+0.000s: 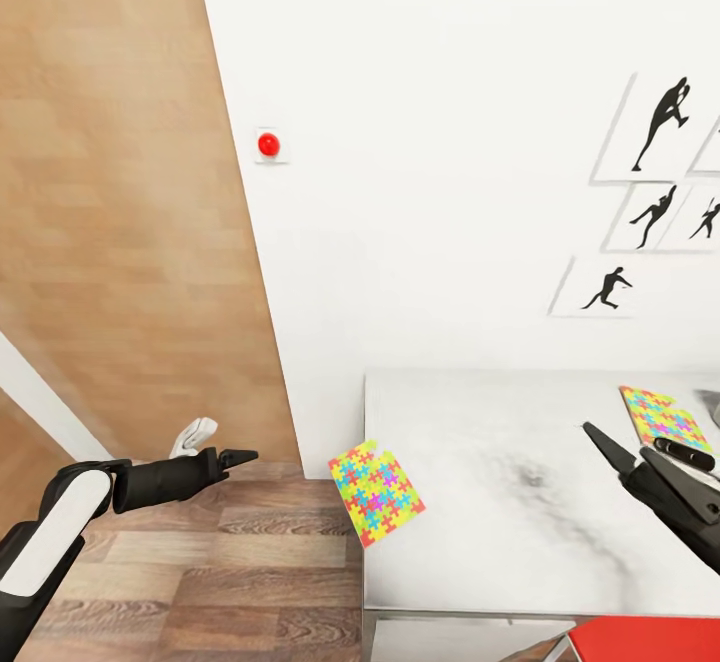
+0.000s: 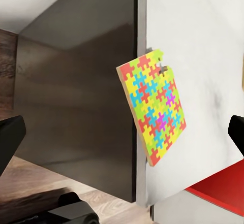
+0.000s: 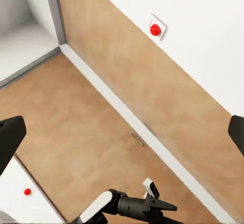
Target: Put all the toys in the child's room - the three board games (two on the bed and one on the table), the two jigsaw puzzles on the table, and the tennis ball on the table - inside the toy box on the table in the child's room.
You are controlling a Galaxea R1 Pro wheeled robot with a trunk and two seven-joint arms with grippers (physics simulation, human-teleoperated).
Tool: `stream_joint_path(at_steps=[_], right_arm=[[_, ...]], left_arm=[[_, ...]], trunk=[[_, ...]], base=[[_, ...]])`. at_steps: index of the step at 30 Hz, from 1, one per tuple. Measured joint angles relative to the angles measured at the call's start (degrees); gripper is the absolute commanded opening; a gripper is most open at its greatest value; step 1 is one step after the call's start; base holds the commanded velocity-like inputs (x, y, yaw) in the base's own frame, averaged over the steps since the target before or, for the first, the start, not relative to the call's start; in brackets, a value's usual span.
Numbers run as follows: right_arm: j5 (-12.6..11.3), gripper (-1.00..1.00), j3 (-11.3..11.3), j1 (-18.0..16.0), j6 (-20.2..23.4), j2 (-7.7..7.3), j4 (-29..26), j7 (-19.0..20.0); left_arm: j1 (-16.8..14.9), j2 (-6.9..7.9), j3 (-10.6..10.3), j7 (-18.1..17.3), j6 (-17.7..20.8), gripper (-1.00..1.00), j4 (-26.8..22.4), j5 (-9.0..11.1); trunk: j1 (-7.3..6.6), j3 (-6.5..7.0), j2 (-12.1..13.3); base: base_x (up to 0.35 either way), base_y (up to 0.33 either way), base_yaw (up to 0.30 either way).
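From my head camera I see the long pale grey-white marbled worktop (image 1: 520, 502) filling the 5 o'clock part of the picture, against a white wall (image 1: 420, 142) with framed black silhouette pictures (image 1: 655, 127) at 2 o'clock and a red round button on a white plate (image 1: 268, 145) at 11 o'clock. A tan wooden door (image 1: 120, 192) stands at 9 o'clock, above brown plank floor (image 1: 200, 562).

My left hand (image 1: 245, 456) hangs over the floor at 8 o'clock, its black fingers wide apart at the tips, holding nothing. My right hand (image 1: 600, 439) hovers over the worktop at 4 o'clock; I cannot tell how far apart its fingers are, and it touches nothing I can see.

One flat square jigsaw puzzle board in yellow, pink, blue and green (image 1: 375, 492) overhangs the worktop's left edge, tilted. A second jigsaw puzzle board (image 1: 662, 415) lies at 3 o'clock, just beside my right hand. A red flat surface (image 1: 650, 639) shows at 5 o'clock, below the worktop edge.
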Motion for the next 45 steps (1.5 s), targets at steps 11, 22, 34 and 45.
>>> stream_joint_path(at_steps=[11,22,34,45], right_arm=[[0.1,1.00,0.2,0.0,-5.1,0.11,0.5,2.3],[0.0,1.00,0.1,0.0,-4.5,-0.01,2.0,-5.1],[0.1,1.00,0.2,0.0,-5.0,0.09,5.2,-9.2],[-0.3,1.00,0.1,-0.1,10.7,-0.14,-0.4,-25.3]], left_arm=[[-0.1,-0.46,-0.1,0.1,0.0,1.00,2.8,0.3],[-1.4,-0.51,-0.1,-0.2,0.3,1.00,5.4,0.7],[-1.4,-0.53,-0.1,-0.2,0.3,1.00,5.4,0.7],[-2.0,-2.70,-0.1,0.1,0.4,1.00,6.1,0.4]], trunk=[[2.42,-1.99,-4.4],[4.84,-3.97,-8.8],[7.48,-6.13,-13.7],[9.90,-8.11,-18.1]], base=[[0.000,0.000,0.000],[0.000,0.000,0.000],[0.000,0.000,0.000],[0.000,0.000,0.000]])
